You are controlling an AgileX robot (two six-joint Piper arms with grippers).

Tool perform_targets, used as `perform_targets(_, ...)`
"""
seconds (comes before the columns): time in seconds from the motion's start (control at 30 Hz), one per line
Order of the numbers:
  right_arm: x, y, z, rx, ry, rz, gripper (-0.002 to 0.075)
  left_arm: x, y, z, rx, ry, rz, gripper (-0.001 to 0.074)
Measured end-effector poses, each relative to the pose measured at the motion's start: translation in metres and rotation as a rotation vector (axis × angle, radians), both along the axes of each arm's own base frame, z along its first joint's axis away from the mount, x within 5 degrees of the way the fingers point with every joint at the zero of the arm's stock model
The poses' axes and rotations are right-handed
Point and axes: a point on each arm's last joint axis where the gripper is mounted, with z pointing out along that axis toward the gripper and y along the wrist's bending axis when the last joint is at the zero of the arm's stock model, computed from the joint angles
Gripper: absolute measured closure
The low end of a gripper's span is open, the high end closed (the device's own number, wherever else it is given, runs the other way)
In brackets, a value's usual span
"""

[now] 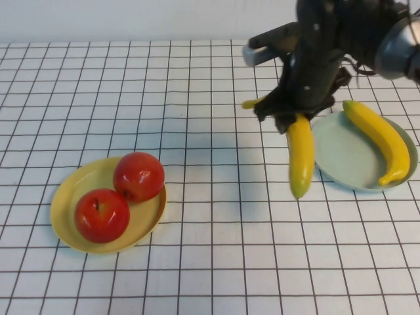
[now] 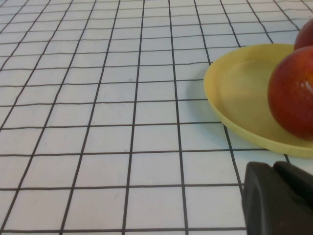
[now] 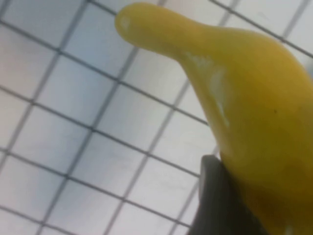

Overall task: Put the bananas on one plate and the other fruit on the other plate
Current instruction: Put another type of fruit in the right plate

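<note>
My right gripper [image 1: 293, 115] is shut on the upper part of a yellow banana [image 1: 300, 157], which hangs lengthwise just left of the pale blue-green plate [image 1: 341, 157]. Close up, that banana [image 3: 244, 98] presses against a dark finger [image 3: 212, 200]. A second banana [image 1: 380, 138] lies on the blue-green plate. Two red apples [image 1: 138, 176] [image 1: 102, 215] sit on the pale yellow plate [image 1: 72, 197] at the front left. My left gripper [image 2: 274, 169] is shut and empty, low beside the yellow plate [image 2: 239, 98] and an apple [image 2: 293, 93]; it is outside the high view.
A white tabletop with a black grid [image 1: 210, 262] runs under everything. The right arm's dark body [image 1: 328, 39] rises over the back right.
</note>
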Motion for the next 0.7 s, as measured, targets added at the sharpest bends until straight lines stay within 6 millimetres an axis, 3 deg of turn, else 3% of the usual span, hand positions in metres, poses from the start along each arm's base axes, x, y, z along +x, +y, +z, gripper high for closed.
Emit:
perform_targets(0.2, 0.032, -0.077, -0.014, -0.033, 0.036, -0.159, 0.0402, 0.000, 0.000, 0.000, 0.000, 0.000, 0.000, 0.0738)
perform_targets(0.33, 0.044, -0.111, -0.022, -0.062, 0.051, -0.183, 0.0402, 0.000, 0.000, 0.000, 0.000, 0.000, 0.000, 0.0738)
perform_targets(0.43, 0.048, -0.122, -0.029, -0.086, 0.066, -0.161, 0.0402, 0.000, 0.000, 0.000, 0.000, 0.000, 0.000, 0.0738)
perform_targets(0.7, 0.055, -0.122, -0.057, -0.128, 0.124, -0.083, 0.0402, 0.000, 0.000, 0.000, 0.000, 0.000, 0.000, 0.0738)
